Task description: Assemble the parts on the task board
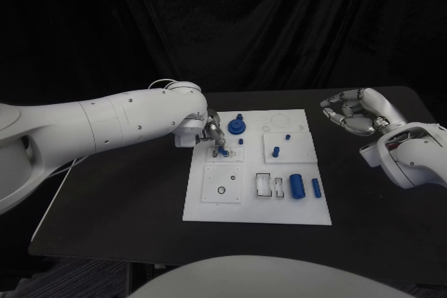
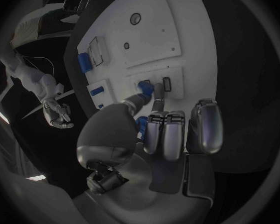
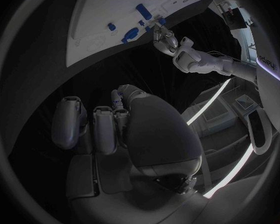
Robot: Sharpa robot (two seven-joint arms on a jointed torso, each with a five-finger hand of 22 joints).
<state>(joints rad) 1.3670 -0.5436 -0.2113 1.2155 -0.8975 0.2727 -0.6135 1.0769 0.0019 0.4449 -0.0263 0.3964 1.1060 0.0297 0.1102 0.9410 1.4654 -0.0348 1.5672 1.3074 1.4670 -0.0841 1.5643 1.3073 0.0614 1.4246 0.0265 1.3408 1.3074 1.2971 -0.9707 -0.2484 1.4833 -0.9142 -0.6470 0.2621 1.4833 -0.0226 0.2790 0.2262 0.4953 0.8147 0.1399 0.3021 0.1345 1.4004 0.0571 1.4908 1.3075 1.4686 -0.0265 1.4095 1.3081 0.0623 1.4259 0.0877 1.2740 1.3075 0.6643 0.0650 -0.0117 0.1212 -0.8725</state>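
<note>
Black table [image 1: 121,201]: left hand [image 1: 212,135] pinches small blue part [image 1: 225,153]; right hand [image 1: 354,112] curled, holding nothing.

A robotics lab or test cell. A black desk [image 1: 373,201] stands against black curtains [image 1: 280,33]. On the desk, under the fingers [image 1: 216,141], lies a white board [image 1: 256,211].
</note>
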